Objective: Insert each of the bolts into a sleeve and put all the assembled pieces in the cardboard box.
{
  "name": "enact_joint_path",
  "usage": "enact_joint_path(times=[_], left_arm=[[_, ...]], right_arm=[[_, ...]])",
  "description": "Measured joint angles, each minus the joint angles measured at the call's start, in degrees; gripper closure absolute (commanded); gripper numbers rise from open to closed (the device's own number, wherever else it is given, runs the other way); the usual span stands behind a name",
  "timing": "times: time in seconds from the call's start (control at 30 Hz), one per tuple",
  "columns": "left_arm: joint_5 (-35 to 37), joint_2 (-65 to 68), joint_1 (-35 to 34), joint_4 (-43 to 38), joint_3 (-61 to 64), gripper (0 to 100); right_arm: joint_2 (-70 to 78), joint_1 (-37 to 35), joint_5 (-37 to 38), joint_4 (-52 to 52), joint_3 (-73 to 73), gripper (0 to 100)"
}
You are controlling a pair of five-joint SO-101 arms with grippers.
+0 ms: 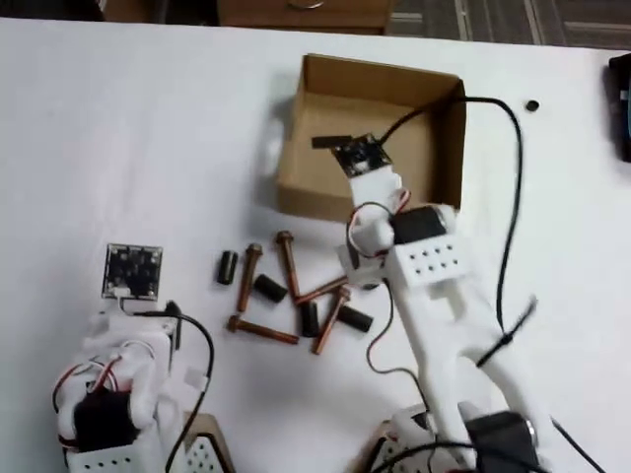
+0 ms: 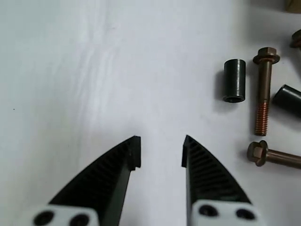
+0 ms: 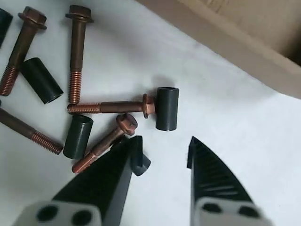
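The cardboard box point(image 1: 314, 195) stands at the back middle of the white table. In front of it lie several copper bolts, such as one point(image 1: 288, 262), among several black sleeves, such as one point(image 1: 228, 267). My right gripper point(image 3: 164, 153) is open just above the pile, beside the box wall point(image 3: 221, 42). Ahead of it a sleeve point(image 3: 167, 108) touches the head of a bolt point(image 3: 110, 107). My left gripper point(image 2: 161, 151) is open over bare table, to the left of the pile. It faces a sleeve point(image 2: 234, 80) and a bolt point(image 2: 263, 89). The left arm point(image 1: 118, 374) is at the front left.
The right arm point(image 1: 434, 266) reaches from the front edge to the box's near wall. Its black cable point(image 1: 513, 197) loops over the box's right side. A small dark item point(image 1: 532, 104) lies at the back right, and a dark object point(image 1: 621, 94) sits at the right edge.
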Motion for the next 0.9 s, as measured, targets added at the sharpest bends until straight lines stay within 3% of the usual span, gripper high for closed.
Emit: enact_joint_path(times=[0.9], left_arm=[[0.0, 0.0, 0.0, 0.5, 0.0, 83]], right_arm=[[23.4, 3.5, -1.2, -16.0, -1.3, 86.0]])
